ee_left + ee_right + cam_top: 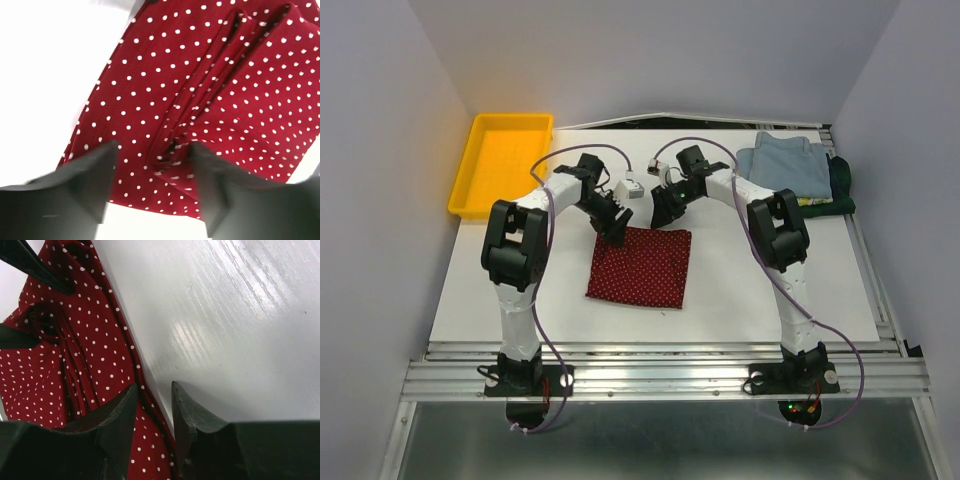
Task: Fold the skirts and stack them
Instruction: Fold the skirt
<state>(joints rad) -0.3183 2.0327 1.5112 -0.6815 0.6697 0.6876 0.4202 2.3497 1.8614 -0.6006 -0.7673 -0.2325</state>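
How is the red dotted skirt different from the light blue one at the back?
The red dotted skirt lies alone mid-table between the arms; the light blue skirt sits atop a pile at the far right. The red one has white dots; the blue one looks plain. Both are folded flat cloth.

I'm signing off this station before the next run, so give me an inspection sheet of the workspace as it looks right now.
Surface: white table, bare around the cloth.
Job's things: dark red dotted skirt lies folded at centre; folded stack at far right, light blue on top.
Clutter: yellow tray, far left, looks empty.
Grippers: left gripper open over a crease in the red skirt; right gripper part open over that skirt's edge.
Cables: purple cables loop along both arms.
Surroundings: plain pale walls.
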